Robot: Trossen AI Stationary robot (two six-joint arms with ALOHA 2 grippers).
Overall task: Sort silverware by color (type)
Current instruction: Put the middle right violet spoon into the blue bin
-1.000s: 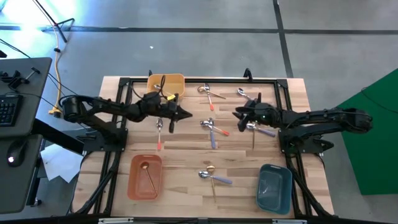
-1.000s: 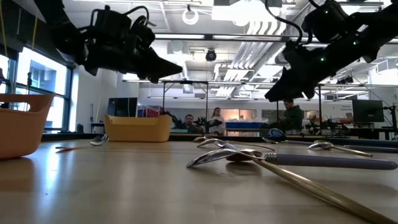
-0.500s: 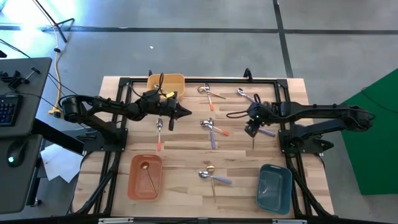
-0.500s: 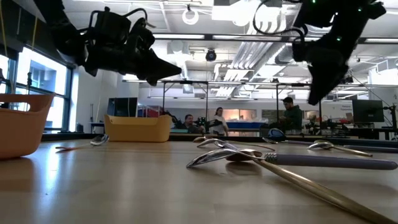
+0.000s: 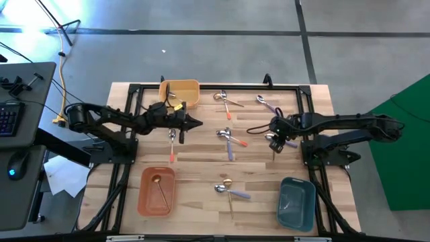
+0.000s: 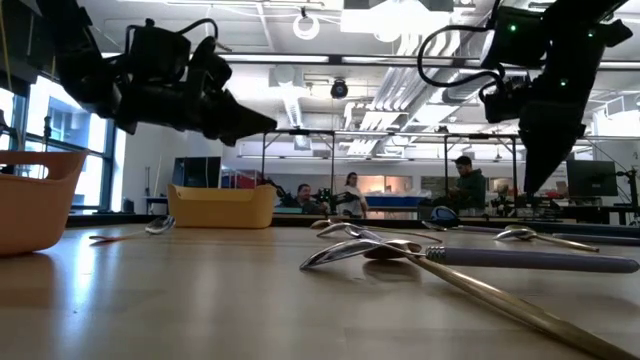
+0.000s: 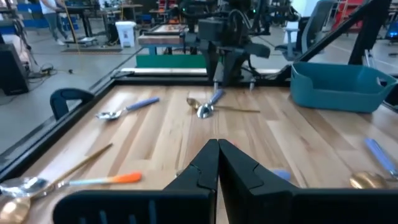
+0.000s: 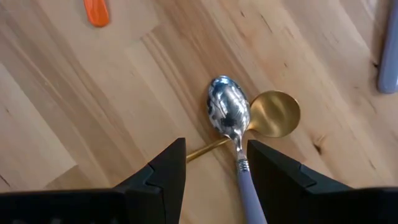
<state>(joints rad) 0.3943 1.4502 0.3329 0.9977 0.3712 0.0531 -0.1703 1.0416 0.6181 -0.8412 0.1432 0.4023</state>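
My right gripper (image 5: 272,139) (image 8: 216,146) is open and points down over a blue-purple-handled spoon (image 8: 228,112) (image 5: 285,142). That spoon lies crossed over an all-gold spoon (image 8: 273,115) on the table's right half. The fingers are still well above the blue spoon's neck without touching it. My left gripper (image 5: 198,124) (image 7: 217,146) is shut, empty and level above the table's left half, close to a red-orange-handled spoon (image 5: 172,144). Other spoons lie flat mid-table (image 5: 228,138), at the far edge (image 5: 225,101) and near the front (image 5: 228,189).
A yellow-orange bin (image 5: 179,93) stands at the far edge. A red-orange bin (image 5: 144,195) with a gold spoon inside sits at the near left, and a teal bin (image 5: 297,202) at the near right. A black frame rail (image 5: 215,87) runs around the tabletop. People show in the room behind.
My right gripper has tipped from slanting toward the table's left, to pointing nearly straight down. It has also shifted slightly right and toward the near edge, over the blue-handled spoon. My left gripper has drawn back a little toward the table's left. No spoon has moved.
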